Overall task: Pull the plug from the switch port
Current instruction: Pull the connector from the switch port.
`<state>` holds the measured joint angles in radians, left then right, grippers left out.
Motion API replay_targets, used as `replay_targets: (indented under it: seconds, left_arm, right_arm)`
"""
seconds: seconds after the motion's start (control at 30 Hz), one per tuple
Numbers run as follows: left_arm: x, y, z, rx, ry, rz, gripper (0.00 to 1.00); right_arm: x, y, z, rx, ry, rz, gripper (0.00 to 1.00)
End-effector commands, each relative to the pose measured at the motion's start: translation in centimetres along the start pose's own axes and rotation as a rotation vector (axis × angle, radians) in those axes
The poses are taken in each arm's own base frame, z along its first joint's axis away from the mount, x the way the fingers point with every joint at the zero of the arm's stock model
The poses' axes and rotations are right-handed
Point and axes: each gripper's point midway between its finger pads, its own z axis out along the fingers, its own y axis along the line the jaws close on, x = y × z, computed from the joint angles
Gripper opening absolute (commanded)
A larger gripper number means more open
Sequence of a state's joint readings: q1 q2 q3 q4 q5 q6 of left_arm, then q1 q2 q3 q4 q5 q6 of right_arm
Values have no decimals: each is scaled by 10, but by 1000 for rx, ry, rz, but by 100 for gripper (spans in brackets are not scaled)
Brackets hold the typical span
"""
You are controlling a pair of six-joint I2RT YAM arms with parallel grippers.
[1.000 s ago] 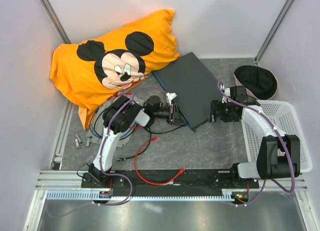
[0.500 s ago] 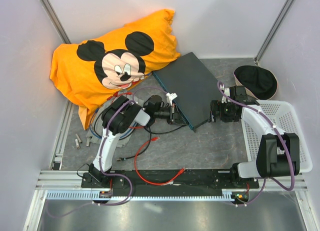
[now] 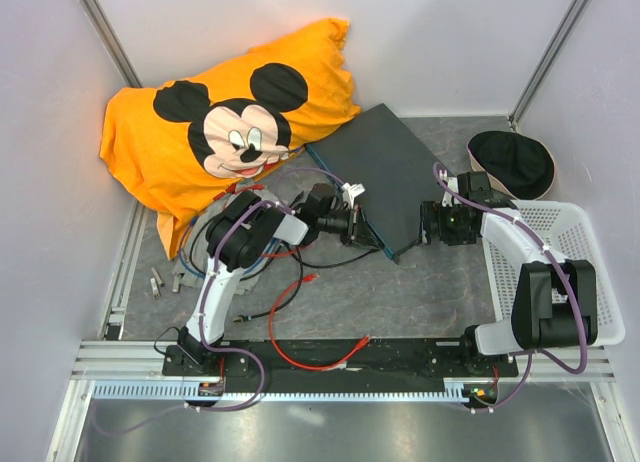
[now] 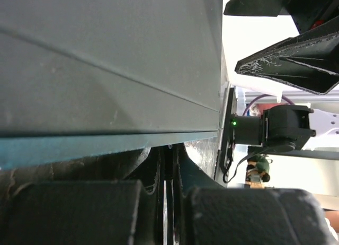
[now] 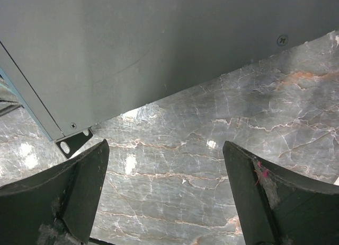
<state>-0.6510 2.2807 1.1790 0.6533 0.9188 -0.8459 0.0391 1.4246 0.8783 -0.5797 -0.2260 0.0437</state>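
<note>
We are seeing the switch point(image 3: 385, 172) lying flat and skewed in the middle of the worktop point(image 3: 420, 292), just right of an orange cushion point(image 3: 200, 122). Our left claw point(image 3: 360, 227) is sitting at the near end of its teal face point(image 4: 79, 150), clenched almost fully; we cannot tell whether a plug is caught between the fingers. Our right claw point(image 3: 424, 225) is hovering released, its fingers point(image 5: 79, 192) spreading wide beside the switch's near right edge.
</note>
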Motion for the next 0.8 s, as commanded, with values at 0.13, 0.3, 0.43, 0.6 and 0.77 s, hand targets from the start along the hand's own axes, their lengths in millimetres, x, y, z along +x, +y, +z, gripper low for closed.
replay_targets:
  seconds: [0.13,0.3,0.43,0.6,0.77]
  left_arm:
    - [-16,-51,-19,264,49,-126,2]
    - [-23,-44,-32,227,-29,-105,2]
    - [5,-22,-29,124,-83,-107,1]
    - [33,-11,-33,109,-88,-39,2]
    - [36,0,-41,92,-78,-33,2]
  right_arm:
    - [-14,-4,4,22,-55,34,97]
    - [-12,-3,10,15,-55,67,97]
    - [-8,-3,13,15,-32,76,97]
    - [-7,-5,18,16,-16,75,97]
    - [-5,-7,25,20,0,91,97]
